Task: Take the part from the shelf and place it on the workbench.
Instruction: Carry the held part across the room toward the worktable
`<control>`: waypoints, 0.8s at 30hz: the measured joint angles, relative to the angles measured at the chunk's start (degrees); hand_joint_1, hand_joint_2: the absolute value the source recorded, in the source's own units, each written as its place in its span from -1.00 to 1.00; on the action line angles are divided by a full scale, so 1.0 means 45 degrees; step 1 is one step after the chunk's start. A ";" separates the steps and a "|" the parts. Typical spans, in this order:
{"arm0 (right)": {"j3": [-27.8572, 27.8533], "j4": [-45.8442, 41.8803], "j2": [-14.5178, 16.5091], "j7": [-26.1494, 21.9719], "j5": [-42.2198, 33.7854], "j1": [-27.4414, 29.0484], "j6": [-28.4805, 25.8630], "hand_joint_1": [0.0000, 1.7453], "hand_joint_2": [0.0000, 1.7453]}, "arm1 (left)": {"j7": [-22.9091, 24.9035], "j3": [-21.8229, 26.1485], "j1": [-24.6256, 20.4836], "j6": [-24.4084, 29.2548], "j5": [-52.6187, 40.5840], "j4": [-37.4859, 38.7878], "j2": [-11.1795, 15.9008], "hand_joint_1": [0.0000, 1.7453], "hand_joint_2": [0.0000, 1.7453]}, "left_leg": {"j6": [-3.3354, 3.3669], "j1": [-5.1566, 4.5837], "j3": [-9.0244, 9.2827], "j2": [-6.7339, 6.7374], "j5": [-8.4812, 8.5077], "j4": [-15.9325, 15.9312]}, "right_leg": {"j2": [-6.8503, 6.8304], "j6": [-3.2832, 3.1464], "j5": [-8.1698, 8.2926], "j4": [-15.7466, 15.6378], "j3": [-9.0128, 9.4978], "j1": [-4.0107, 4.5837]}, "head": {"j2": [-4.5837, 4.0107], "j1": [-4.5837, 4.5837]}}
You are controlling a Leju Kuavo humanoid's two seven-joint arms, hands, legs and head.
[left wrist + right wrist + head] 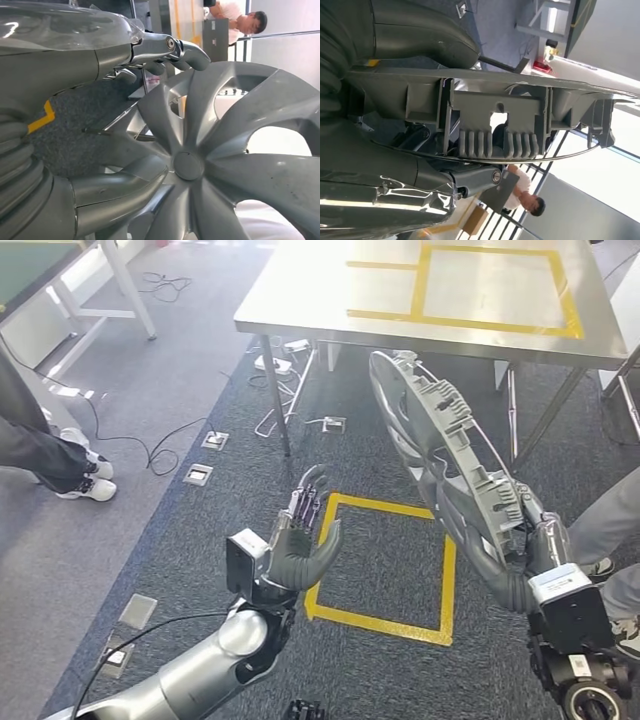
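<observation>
Right of the yellow floor square (pixel 385 565), from my head, my right hand (pixel 521 570) clamps the wheel cover (pixel 445 455) by its near rim, short of the workbench (pixel 317 295); it could lever loose. My left hand (pixel 302 540) hangs spread, holding nothing. Left wrist: spokes (pixel 196 165) close, a collision risk. Right wrist: rim clips (pixel 497 142) between my fingers (pixel 414 30) offer thin purchase.

The bench (pixel 324 300) stands ahead, a taped rectangle (pixel 494 285) on its top toward the right edge. On the floor before it lies a taped square (pixel 385 565). The left hand (pixel 302 540) hovers at that square's left edge; the right hand (pixel 521 560), right of it, holds the part (pixel 445 440) tilted up toward the bench's near edge. A person's feet (pixel 87 475) stand far left.
</observation>
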 joint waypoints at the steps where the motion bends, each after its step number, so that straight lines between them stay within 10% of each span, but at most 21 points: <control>1: 0.0006 0.0006 0.0001 -0.0003 0.0001 -0.0008 0.0005 1.00 1.00 | 0.0006 0.0002 0.0012 0.0001 -0.0001 0.0000 0.0010 -1.00 1.00 | 0.0158 -0.0135 0.0089 -0.0032 0.1085 -0.0923 | 0.0024 0.0021 -0.0249 -0.0010 0.0283 0.0012 | 0.0000 0.0021; 3: 0.0019 0.0010 0.0023 -0.0008 0.0005 -0.0024 0.0028 1.00 1.00 | 0.0017 0.0017 0.0054 0.0006 -0.0005 -0.0028 0.0039 -1.00 1.00 | 0.0370 -0.0352 0.0325 -0.0210 0.2835 -0.2129 | 0.0085 0.0088 -0.0708 -0.0177 0.0703 0.0050 | 0.0000 0.0039; 4: 0.0022 0.0009 0.0040 -0.0004 0.0007 -0.0027 0.0043 1.00 1.00 | 0.0014 0.0031 0.0070 0.0016 -0.0008 -0.0059 0.0051 -1.00 1.00 | 0.0379 -0.0385 0.0431 -0.0306 0.3110 -0.2340 | 0.0116 0.0128 -0.0741 -0.0127 0.0949 0.0084 | 0.0000 0.0052; 6: 0.0015 -0.0005 0.0068 0.0008 0.0012 -0.0023 0.0067 1.00 1.00 | 0.0011 0.0056 0.0054 0.0034 -0.0032 -0.0134 0.0040 -1.00 1.00 | 0.0380 -0.0339 0.0867 -0.0387 0.2872 -0.2347 | 0.0122 0.0203 -0.0426 0.0536 0.0991 0.0099 | 0.0000 0.0061; 9: 0.0015 -0.0005 0.0068 -0.0009 0.0013 -0.0012 0.0070 1.00 1.00 | 0.0022 0.0063 0.0052 0.0046 -0.0050 -0.0172 0.0006 -1.00 1.00 | 0.0516 -0.0297 0.1704 -0.0371 0.2266 -0.2342 | 0.0055 0.0386 -0.0229 0.2960 -0.0419 0.0054 | 0.0000 0.0063; 11: 0.0013 -0.0006 0.0068 -0.0019 0.0013 -0.0003 0.0068 1.00 1.00 | 0.0028 0.0063 0.0076 0.0046 -0.0042 -0.0174 -0.0001 -1.00 1.00 | 0.0580 -0.0291 0.2247 -0.0365 0.1757 -0.2331 | 0.0035 0.0506 -0.1267 0.3858 -0.1613 0.0029 | 0.0000 0.0064; 14: 0.0016 -0.0005 0.0066 -0.0012 0.0013 0.0018 0.0066 1.00 1.00 | 0.0028 0.0063 0.0104 0.0045 -0.0044 -0.0174 -0.0013 -1.00 1.00 | 0.0566 -0.0254 0.3252 -0.0429 0.0906 -0.2295 | 0.0032 0.0615 -0.2410 0.3232 -0.2737 -0.0048 | 0.0000 0.0087; 15: 0.0016 -0.0004 0.0064 -0.0012 0.0013 0.0030 0.0066 1.00 1.00 | 0.0028 0.0063 0.0114 0.0045 -0.0047 -0.0174 -0.0016 -1.00 1.00 | 0.0546 -0.0245 0.3623 -0.0446 0.0591 -0.2276 | 0.0031 0.0616 -0.1841 0.2606 -0.2956 -0.0068 | 0.0000 0.0108; 18: 0.0014 0.0018 0.0063 -0.0021 0.0006 0.0075 0.0048 1.00 1.00 | 0.0072 0.0061 0.0130 0.0028 -0.0070 -0.0172 -0.0025 -1.00 1.00 | 0.0418 -0.0255 0.4409 -0.0482 -0.0248 -0.2198 | 0.0046 0.0447 0.1841 0.0766 -0.3251 -0.0025 | 0.0000 0.0247; 19: 0.0013 0.0011 0.0064 -0.0027 0.0004 0.0067 0.0034 1.00 1.00 | 0.0089 0.0061 0.0121 0.0013 -0.0080 -0.0182 -0.0029 -1.00 1.00 | 0.0354 -0.0247 0.4515 -0.0496 -0.0404 -0.2165 | 0.0054 0.0346 0.2472 0.0541 -0.3211 0.0014 | 0.0000 0.0261; 21: 0.0010 -0.0046 0.0067 -0.0030 0.0013 0.0024 0.0006 1.00 1.00 | 0.0112 0.0064 0.0076 -0.0021 -0.0102 -0.0226 -0.0037 -1.00 1.00 | 0.0224 -0.0212 0.4280 -0.0482 -0.0277 -0.1647 | 0.0060 0.0166 0.2413 0.0457 -0.2961 0.0058 | 0.0000 0.0212; 24: -0.0005 -0.0086 0.0053 -0.0018 0.0049 0.0020 -0.0030 1.00 1.00 | 0.0107 0.0069 0.0054 -0.0041 -0.0127 -0.0281 -0.0032 -1.00 1.00 | -0.0001 -0.0133 0.2589 -0.0238 0.0512 0.0723 | 0.0043 0.0005 0.2093 0.0075 -0.2378 0.0003 | 0.0000 0.0137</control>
